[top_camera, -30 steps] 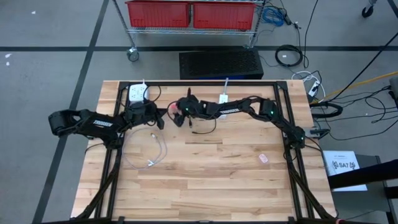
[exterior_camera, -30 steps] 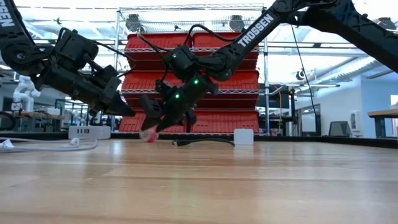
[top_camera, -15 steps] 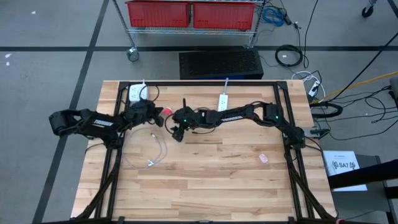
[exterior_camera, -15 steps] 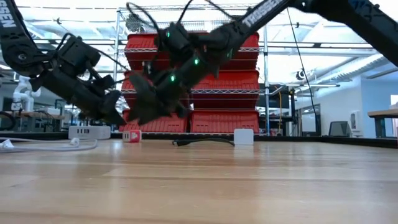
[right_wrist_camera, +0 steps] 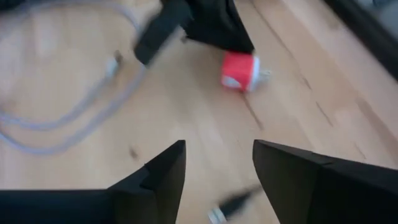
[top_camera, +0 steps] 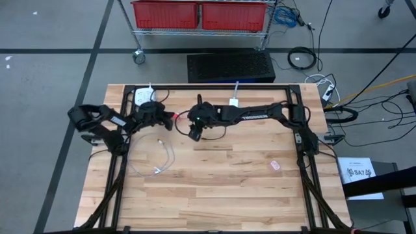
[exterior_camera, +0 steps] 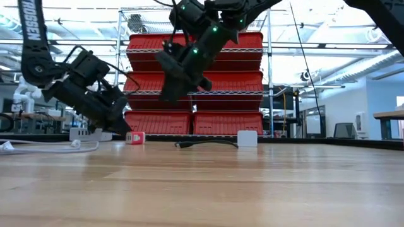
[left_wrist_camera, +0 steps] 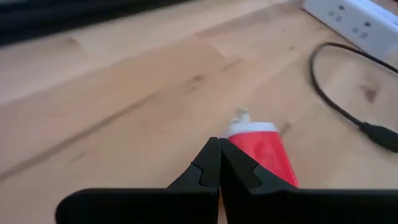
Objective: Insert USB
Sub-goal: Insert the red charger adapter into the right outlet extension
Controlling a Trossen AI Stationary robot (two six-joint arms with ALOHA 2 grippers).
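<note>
A small red charger block (left_wrist_camera: 264, 155) with a white end and metal prongs lies on its side on the table's far-left part (top_camera: 175, 116), (exterior_camera: 134, 137), (right_wrist_camera: 239, 70). My left gripper (left_wrist_camera: 219, 148) is shut and low over the wood, its tips right beside the red block (exterior_camera: 123, 128). My right gripper (right_wrist_camera: 217, 165) is open and hangs well above the table, just right of the block (top_camera: 194, 132). A white cable (top_camera: 159, 159) with a USB plug (right_wrist_camera: 115, 62) lies slack on the wood nearer the front. My left gripper's shut fingers (left_wrist_camera: 239, 171) come in low and slanting from the table's left, alongside the red block's body (left_wrist_camera: 255, 146), which lies flat on the wood. Whether the finger touches it, I cannot tell.
A white power strip (top_camera: 144, 97), (left_wrist_camera: 354, 18) lies at the far-left edge. A black cable (left_wrist_camera: 348, 115), (exterior_camera: 202, 144) curls beside the block. A white adapter (top_camera: 233, 102), (exterior_camera: 247, 138) sits at the far edge, a small pink item (top_camera: 275, 166) on the right. Bare wood fills the near half.
My right gripper was down at the table with the red block at its fingertips; it has left the block lying there and risen high above it. My left gripper has dropped beside the block, and its arm has drawn in toward the table.
</note>
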